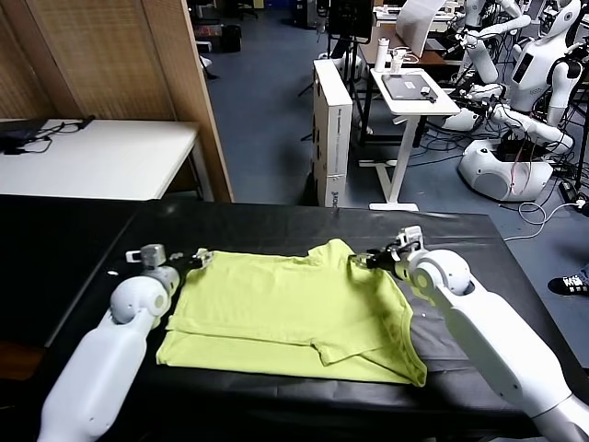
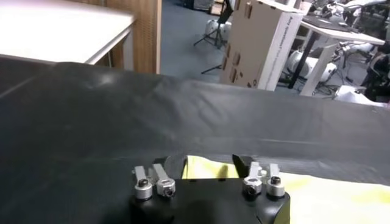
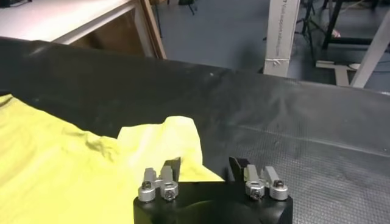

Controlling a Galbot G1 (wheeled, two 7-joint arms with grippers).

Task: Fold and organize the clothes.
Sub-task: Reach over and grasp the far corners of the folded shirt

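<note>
The lime yellow-green T-shirt [image 1: 285, 313] lies mostly flat on the black table [image 1: 276, 221], with its right side creased and one raised corner near my right gripper. My left gripper [image 1: 199, 258] is at the shirt's far left corner. In the left wrist view this gripper [image 2: 204, 165] is open, with a shirt corner [image 2: 200, 168] lying between the jaws. My right gripper [image 1: 372, 261] is at the shirt's far right corner. In the right wrist view this gripper [image 3: 206, 167] is open, and the shirt's raised corner [image 3: 161, 143] lies just ahead of it, partly under one finger [image 3: 173, 166].
A white table [image 1: 92, 157] and a wooden partition [image 1: 166, 74] stand behind at the left. A cardboard box [image 1: 333, 129], a white standing desk [image 1: 409, 92] and other robots [image 1: 529, 83] are beyond the table's far edge. Bare black tabletop lies on either side of the shirt.
</note>
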